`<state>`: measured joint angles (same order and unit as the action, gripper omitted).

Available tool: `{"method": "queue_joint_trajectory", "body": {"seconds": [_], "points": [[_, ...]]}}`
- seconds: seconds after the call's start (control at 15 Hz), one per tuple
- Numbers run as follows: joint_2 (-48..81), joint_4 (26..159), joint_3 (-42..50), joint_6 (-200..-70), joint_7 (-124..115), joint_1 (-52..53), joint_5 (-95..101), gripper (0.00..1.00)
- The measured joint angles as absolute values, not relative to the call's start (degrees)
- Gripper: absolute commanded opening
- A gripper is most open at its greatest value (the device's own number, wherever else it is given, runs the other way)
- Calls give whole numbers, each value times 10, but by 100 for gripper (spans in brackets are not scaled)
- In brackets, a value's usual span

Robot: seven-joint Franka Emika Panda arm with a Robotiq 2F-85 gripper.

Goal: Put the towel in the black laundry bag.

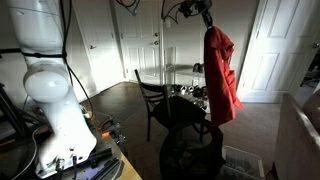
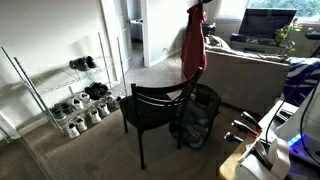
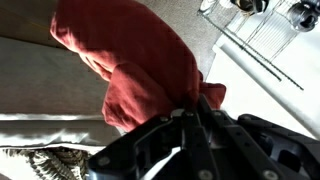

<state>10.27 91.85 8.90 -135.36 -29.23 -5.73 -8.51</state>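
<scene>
A red towel (image 1: 222, 75) hangs from my gripper (image 1: 207, 22), which is shut on its top edge, high in the room. It also shows in an exterior view (image 2: 193, 48) under the gripper (image 2: 197, 6). The black laundry bag (image 1: 192, 150) stands open on the floor below the towel, beside a chair; it also shows in an exterior view (image 2: 197, 117). In the wrist view the towel (image 3: 130, 60) bunches between the closed fingers (image 3: 197, 105).
A black chair (image 2: 150, 108) stands next to the bag. A wire shoe rack (image 2: 65, 95) lines the wall. A grey sofa (image 2: 250, 75) is behind the bag. The robot base (image 1: 60, 110) and a desk edge (image 2: 250, 160) are close by.
</scene>
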Motion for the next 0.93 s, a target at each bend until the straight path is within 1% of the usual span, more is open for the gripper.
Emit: {"method": "queue_joint_trajectory", "body": {"seconds": [0.4, 0.93], "points": [[148, 829, 102, -1275, -373, -57, -29, 2], [178, 760, 105, -1189, -415, -55, -2, 2]]}}
